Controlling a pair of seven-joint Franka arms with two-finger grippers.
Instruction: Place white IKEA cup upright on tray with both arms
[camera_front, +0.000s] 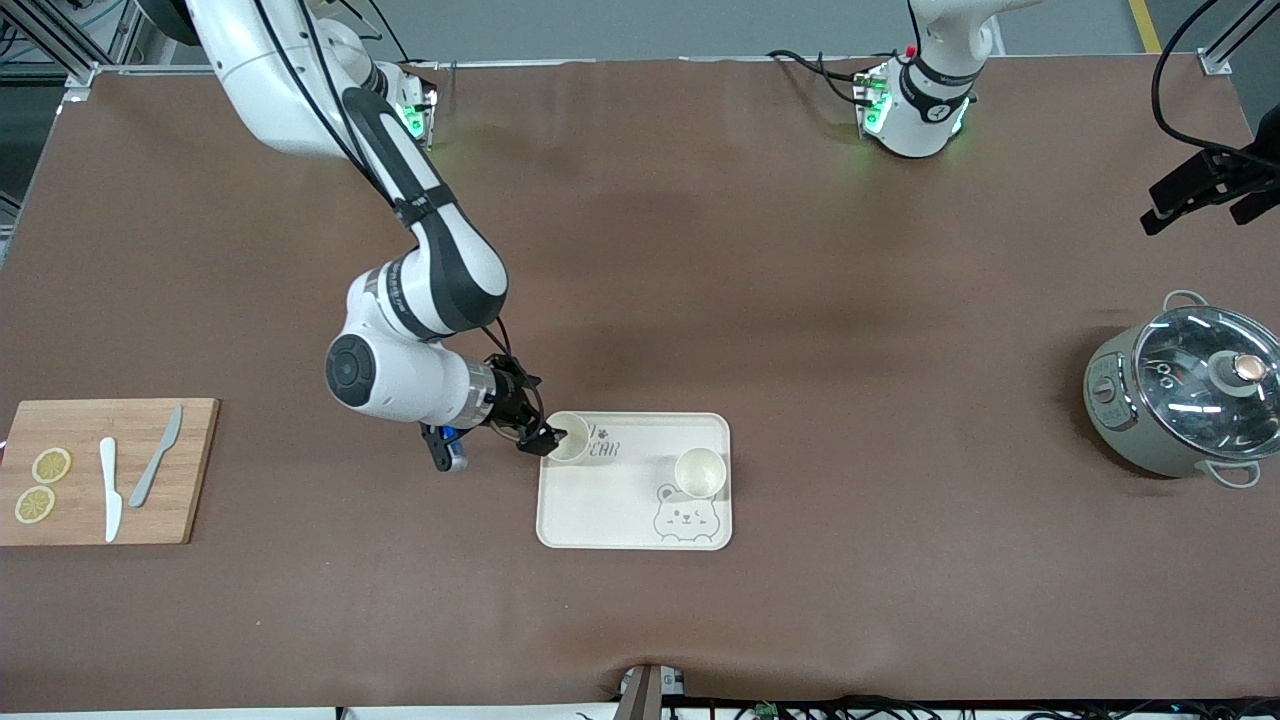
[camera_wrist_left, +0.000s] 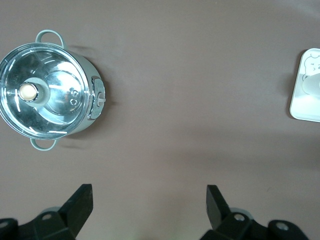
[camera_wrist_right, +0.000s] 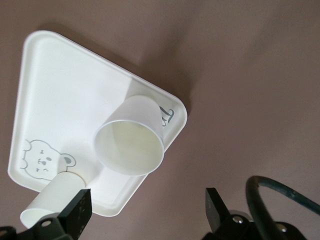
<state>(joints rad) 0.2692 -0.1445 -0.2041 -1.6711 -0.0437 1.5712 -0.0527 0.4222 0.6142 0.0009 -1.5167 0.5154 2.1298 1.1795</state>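
The cream tray (camera_front: 610, 500) lies near the middle of the table. One white cup (camera_front: 568, 437) stands upright on its corner toward the right arm's end, over the grey lettering. A second white cup (camera_front: 700, 472) stands upright on the tray beside the bear face. My right gripper (camera_front: 538, 436) is open and empty, just off the first cup, at the tray's corner. The right wrist view shows that cup (camera_wrist_right: 131, 141) clear of the open right gripper (camera_wrist_right: 147, 202), on the tray (camera_wrist_right: 60, 85). My left gripper (camera_front: 1205, 190) is open and empty, waiting high over the left arm's end.
A grey pot with a glass lid (camera_front: 1190, 390) stands at the left arm's end; it also shows in the left wrist view (camera_wrist_left: 47, 90). A wooden cutting board (camera_front: 190, 470) with two lemon slices and two knives lies at the right arm's end.
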